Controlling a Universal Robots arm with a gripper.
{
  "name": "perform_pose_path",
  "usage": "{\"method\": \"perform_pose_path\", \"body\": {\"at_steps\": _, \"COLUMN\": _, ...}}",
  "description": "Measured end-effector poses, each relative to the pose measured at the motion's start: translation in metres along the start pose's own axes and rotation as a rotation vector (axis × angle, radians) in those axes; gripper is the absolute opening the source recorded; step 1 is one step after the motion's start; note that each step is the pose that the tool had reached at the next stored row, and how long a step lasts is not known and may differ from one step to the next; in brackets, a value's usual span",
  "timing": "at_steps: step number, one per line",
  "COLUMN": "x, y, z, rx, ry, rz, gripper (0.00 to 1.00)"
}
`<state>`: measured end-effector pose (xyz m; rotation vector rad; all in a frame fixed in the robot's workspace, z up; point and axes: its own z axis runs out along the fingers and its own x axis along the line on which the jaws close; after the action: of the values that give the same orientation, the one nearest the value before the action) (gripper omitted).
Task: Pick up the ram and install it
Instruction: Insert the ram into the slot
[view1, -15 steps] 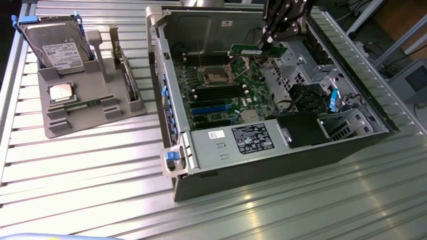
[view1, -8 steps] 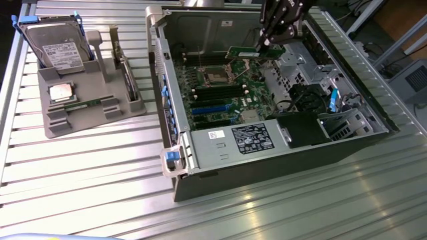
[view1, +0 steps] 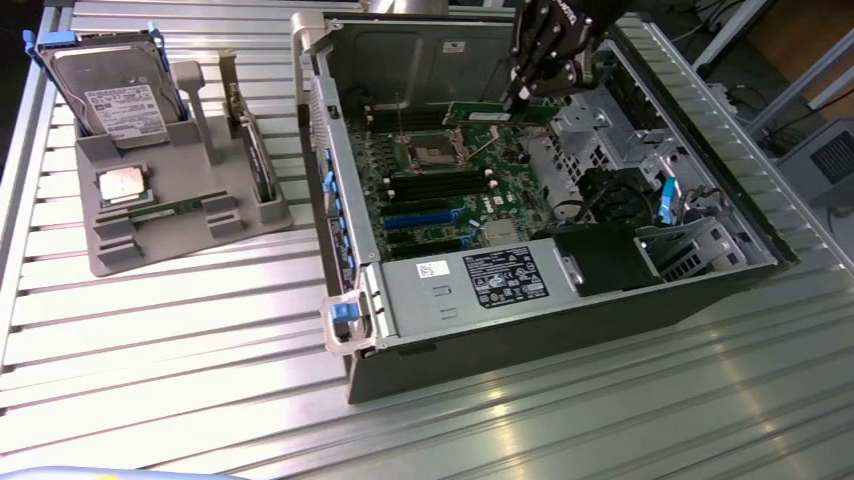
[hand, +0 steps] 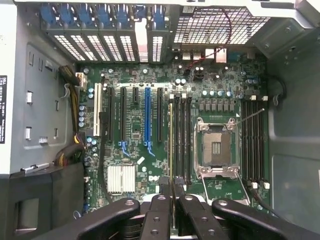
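A big open computer case (view1: 400, 300) is seen on the metal table (view1: 200, 380). Inside the case, a green board (hand: 150, 165) with long black slots (hand: 182, 140) and an empty square socket (hand: 215, 147) is held. Beside the case, a gray tray (view1: 160, 215) is set. In the tray, a silver hard drive (view1: 114, 95), a square silver chip (view1: 123, 185) and a small green stick (view1: 171, 210) are kept.

The ram (view1: 497, 112) is gripped tight by the gripper (view1: 523, 104), above the green board inside the case. It is a thin, long green stick, seen edge-on (hand: 171, 145) in the wrist view, next to the black slots.
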<state>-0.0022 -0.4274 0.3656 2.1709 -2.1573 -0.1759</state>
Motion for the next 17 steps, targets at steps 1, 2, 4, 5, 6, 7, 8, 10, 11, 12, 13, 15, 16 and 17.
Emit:
{"method": "perform_pose_path", "body": {"at_steps": 1, "x": 0.000, "y": 0.0004, "z": 0.0011, "rx": -0.0001, "ry": 0.0001, "rz": 0.000, "gripper": 0.13}}
{"method": "perform_pose_path", "body": {"at_steps": 2, "x": 0.000, "y": 0.0009, "z": 0.0024, "rx": 0.0000, "ry": 0.0000, "rz": 0.000, "gripper": 0.13}}
{"method": "perform_pose_path", "body": {"at_steps": 4, "x": 0.000, "y": 0.0014, "z": 0.0045, "rx": -0.0001, "ry": 0.0001, "rz": 0.000, "gripper": 0.13}}
{"method": "perform_pose_path", "body": {"at_steps": 5, "x": 0.000, "y": 0.0016, "z": 0.0052, "rx": -0.0001, "ry": 0.0001, "rz": 0.000, "gripper": 0.13}}
{"method": "perform_pose_path", "body": {"at_steps": 6, "x": 0.000, "y": 0.0021, "z": 0.0065, "rx": -0.0001, "ry": 0.0001, "rz": 0.000, "gripper": 0.13}}
{"method": "perform_pose_path", "body": {"at_steps": 7, "x": 0.000, "y": 0.0028, "z": 0.0080, "rx": 0.0000, "ry": 0.0001, "rz": 0.000, "gripper": 0.13}}
{"method": "perform_pose_path", "body": {"at_steps": 8, "x": 0.000, "y": 0.0033, "z": 0.0092, "rx": -0.0001, "ry": 0.0001, "rz": 0.000, "gripper": 0.13}}
{"method": "perform_pose_path", "body": {"at_steps": 10, "x": 0.000, "y": 0.0045, "z": 0.0123, "rx": -0.0001, "ry": 0.0000, "rz": 0.000, "gripper": 0.13}}
{"method": "perform_pose_path", "body": {"at_steps": 11, "x": 0.000, "y": 0.0048, "z": 0.0141, "rx": 0.0000, "ry": 0.0000, "rz": 0.000, "gripper": 0.13}}
{"method": "perform_pose_path", "body": {"at_steps": 12, "x": 0.000, "y": 0.0046, "z": 0.0154, "rx": 0.0000, "ry": 0.0001, "rz": 0.000, "gripper": 0.13}}
{"method": "perform_pose_path", "body": {"at_steps": 13, "x": 0.000, "y": 0.0045, "z": 0.0167, "rx": 0.0000, "ry": 0.0001, "rz": 0.000, "gripper": 0.13}}
{"method": "perform_pose_path", "body": {"at_steps": 15, "x": 0.000, "y": 0.0041, "z": 0.0201, "rx": 0.0000, "ry": 0.0000, "rz": 0.000, "gripper": 0.13}}
{"method": "perform_pose_path", "body": {"at_steps": 16, "x": 0.001, "y": 0.0040, "z": 0.0207, "rx": -0.0001, "ry": 0.0001, "rz": 0.000, "gripper": 0.13}}
{"method": "perform_pose_path", "body": {"at_steps": 17, "x": 0.001, "y": 0.0038, "z": 0.0223, "rx": -0.0001, "ry": 0.0000, "rz": 0.000, "gripper": 0.13}}
